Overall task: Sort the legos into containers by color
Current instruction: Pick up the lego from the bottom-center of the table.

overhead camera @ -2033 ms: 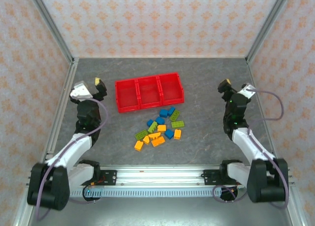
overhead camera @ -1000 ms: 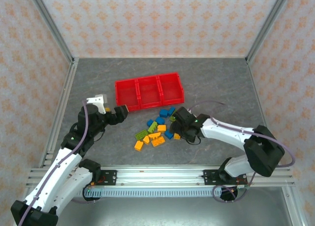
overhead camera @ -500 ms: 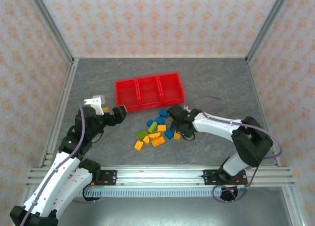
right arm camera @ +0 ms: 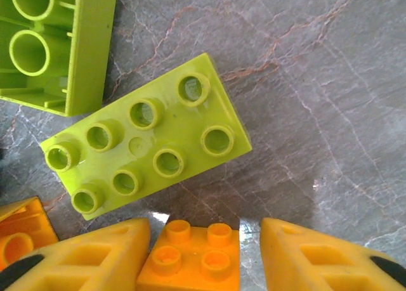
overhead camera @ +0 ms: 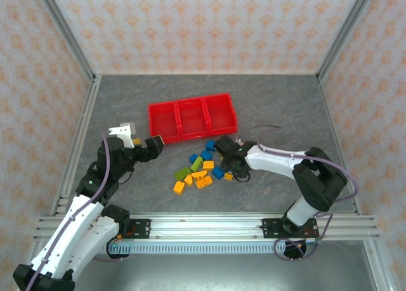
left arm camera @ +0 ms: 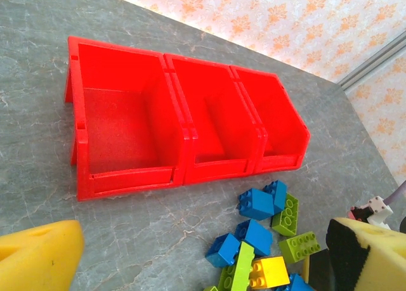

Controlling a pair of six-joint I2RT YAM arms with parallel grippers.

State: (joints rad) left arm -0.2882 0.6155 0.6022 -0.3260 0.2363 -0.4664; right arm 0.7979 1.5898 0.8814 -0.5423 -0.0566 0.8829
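Note:
The containers (overhead camera: 152, 123), three joined red bins, sit behind the pile of blue, lime green and orange legos (overhead camera: 202, 165). My right gripper (overhead camera: 229, 172) is down at the pile's right edge. In the right wrist view it (right arm camera: 206, 253) straddles a small orange brick (right arm camera: 190, 256). The left finger (right arm camera: 82, 259) touches the brick, and a gap remains at the right finger (right arm camera: 317, 256). A lime green eight-stud brick (right arm camera: 149, 135) lies just beyond. My left gripper (overhead camera: 147, 144) hovers wide open left of the pile, holding nothing. All three bins (left arm camera: 184, 123) look empty.
An upside-down green brick (right arm camera: 57, 44) and another orange brick (right arm camera: 16, 240) lie close to my right fingers. Blue bricks (left arm camera: 257, 203) lie nearest the bins. Aluminium frame rails and patterned walls enclose the grey table (overhead camera: 273, 107).
My right arm swung in from the right side to the pile, and its jaws have narrowed around the small orange brick. My left arm came forward earlier and now holds still.

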